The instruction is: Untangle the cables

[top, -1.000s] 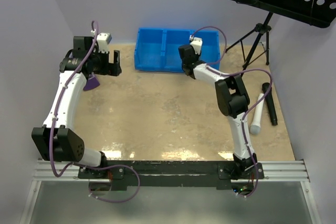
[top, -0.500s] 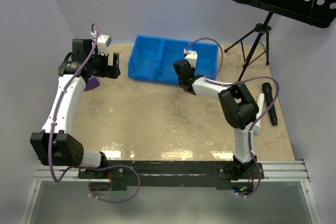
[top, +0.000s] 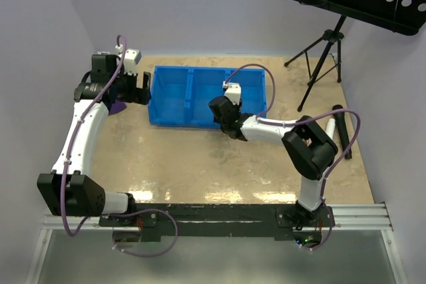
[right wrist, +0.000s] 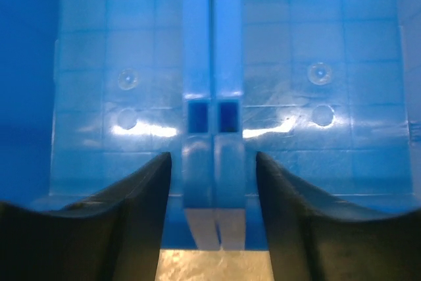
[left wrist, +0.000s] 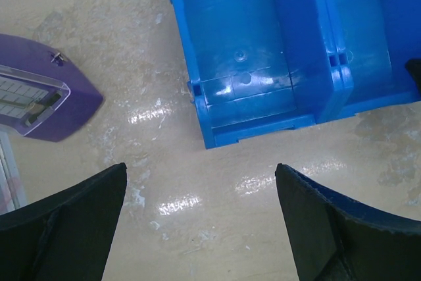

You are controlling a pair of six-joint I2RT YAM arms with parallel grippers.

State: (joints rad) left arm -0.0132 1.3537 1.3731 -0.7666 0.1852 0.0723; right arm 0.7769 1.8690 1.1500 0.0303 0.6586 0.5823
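**Q:** Nearest first. What's your right tool doing?
**A:** My right tool [right wrist: 212,160] is at the near wall of the blue bin [top: 174,122], one finger on each side of the right-hand divider [right wrist: 212,90]. The jaws are part-way apart. I can't tell if they pinch it or just straddle it.

**Q:** Cables?
**A:** None in any view, not in the bin compartments shown and not on the counter [top: 193,164]. I can't say where they are.

**Q:** So what's the step?
**A:** My read is positioning the bin, with no untangling yet. To do it well I keep my fingers square and low on the divider and move slowly, so the bin slides flat and doesn't tip.

**Q:** Farther back?
**A:** My left tool [left wrist: 200,185] is spread wide and holds nothing. It hovers over the counter by the bin's left end, with a purple gadget [left wrist: 46,100] beside it. I'd keep it out of the bin's path.
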